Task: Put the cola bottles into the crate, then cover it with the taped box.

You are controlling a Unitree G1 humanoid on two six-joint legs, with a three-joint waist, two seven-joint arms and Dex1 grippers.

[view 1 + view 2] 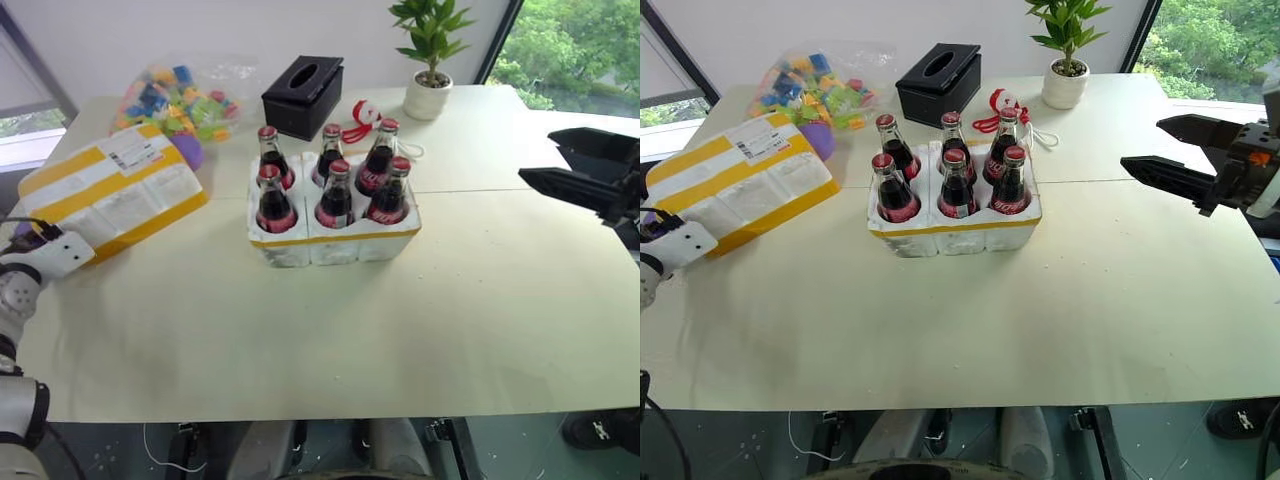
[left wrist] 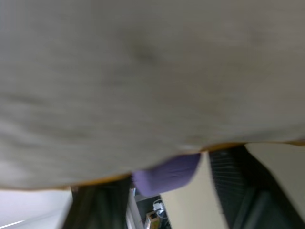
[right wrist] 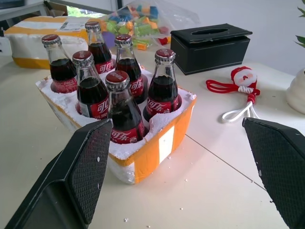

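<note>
Several cola bottles with red caps stand upright in the wells of the crate, a white foam tray with a yellow band, at the table's middle. The taped box, white foam with yellow stripes and a shipping label, lies at the far left. My left gripper is at that box's near left corner. In the left wrist view the box's surface is very close and hides the gripper's front. My right gripper hovers open and empty to the right of the crate, above the table.
A black tissue box and a bag of colourful toys sit behind the crate. A purple object lies by the taped box. A red charm with a cord and a potted plant stand at the back right.
</note>
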